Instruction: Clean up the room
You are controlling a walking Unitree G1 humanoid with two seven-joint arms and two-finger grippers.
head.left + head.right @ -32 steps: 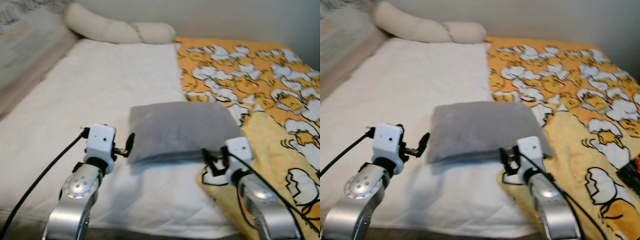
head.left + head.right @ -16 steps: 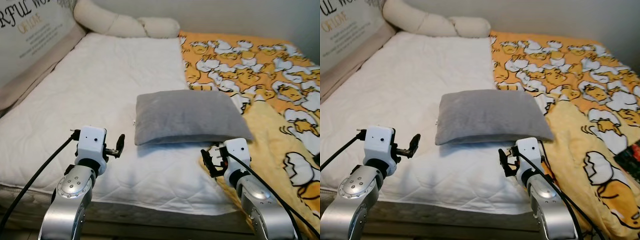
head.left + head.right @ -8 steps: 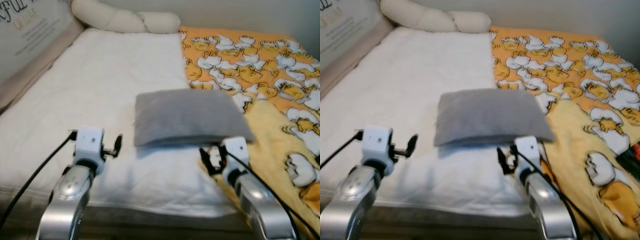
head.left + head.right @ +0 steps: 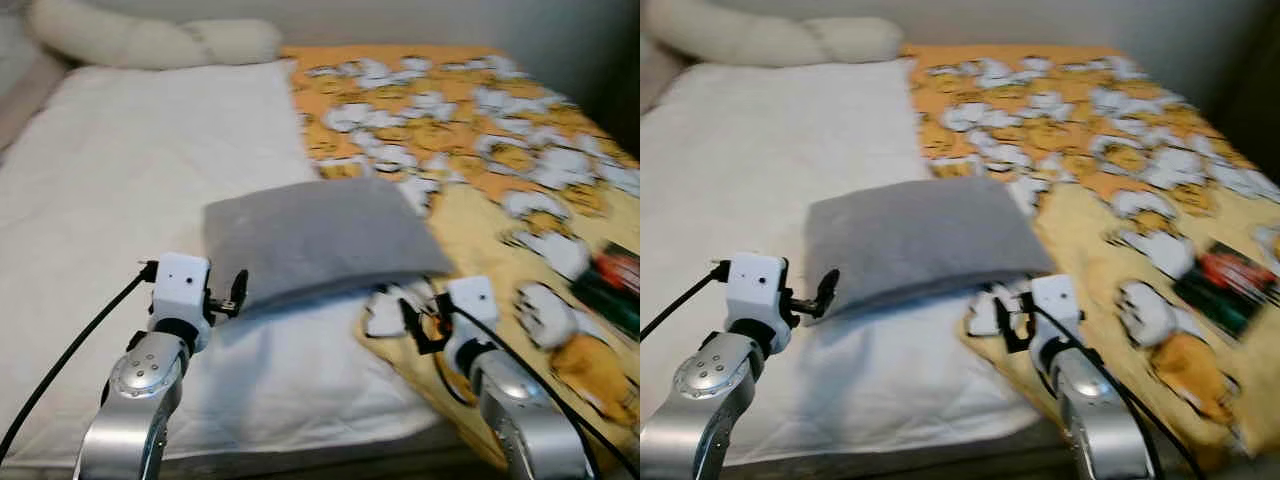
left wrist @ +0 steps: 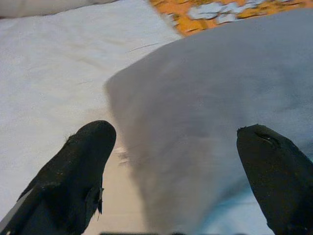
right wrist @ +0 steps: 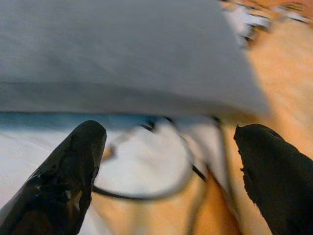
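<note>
A grey pillow (image 4: 310, 240) lies flat across the bed, partly on the white mattress (image 4: 120, 200) and partly on the orange duck-print blanket (image 4: 470, 150). My left gripper (image 4: 235, 293) is open just at the pillow's near left corner; in the left wrist view the pillow (image 5: 205, 112) fills the gap between the two spread fingers (image 5: 73, 171). My right gripper (image 4: 415, 325) is open just below the pillow's near right edge, over the blanket's rim. In the right wrist view the pillow's edge (image 6: 127, 54) lies just ahead of the spread fingers (image 6: 63, 176).
A long cream bolster (image 4: 150, 42) lies at the head of the bed. A dark red and green object (image 4: 1220, 285) rests on the blanket at the right. The bed's front edge (image 4: 300, 450) runs just under my arms. The picture is blurred.
The camera has swung to the right, so the bed shifted left in view. The left gripper now stands closer to the pillow's near edge. The dark object on the blanket shows more fully.
</note>
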